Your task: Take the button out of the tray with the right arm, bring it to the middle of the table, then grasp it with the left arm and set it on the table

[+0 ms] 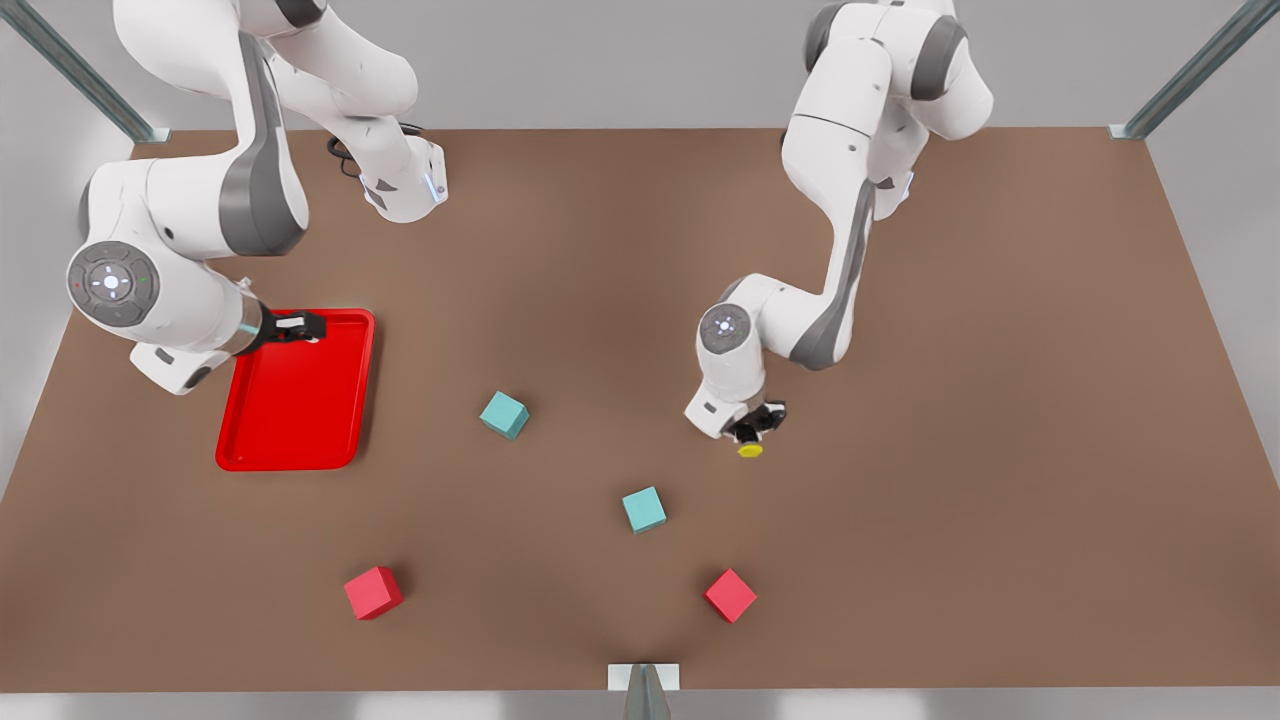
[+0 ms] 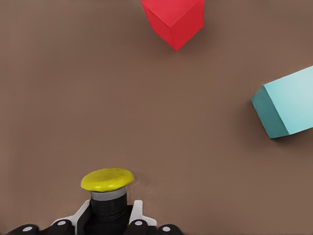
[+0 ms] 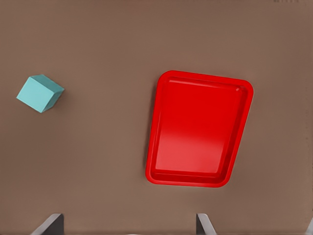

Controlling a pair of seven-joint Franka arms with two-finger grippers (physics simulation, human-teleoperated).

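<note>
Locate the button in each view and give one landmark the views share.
Front view: the button sits right of centre, in the left gripper.
Left wrist view: its yellow cap is near the bottom edge, between the fingers.
Right wrist view: not in it.
Shared landmark: a teal cube near the button.

Left hand (image 1: pixel 757 428) low over counter (image 1: pixel 900 500) on front view's right, fingers clamped on button (image 2: pixel 107 180). Right hand (image 1: pixel 300 327) at front view's left, raised, fingers apparently spread.

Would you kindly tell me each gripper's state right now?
Left gripper: shut on the small yellow-capped push-button.
Right gripper: open, above the flat red plastic tray.
</note>
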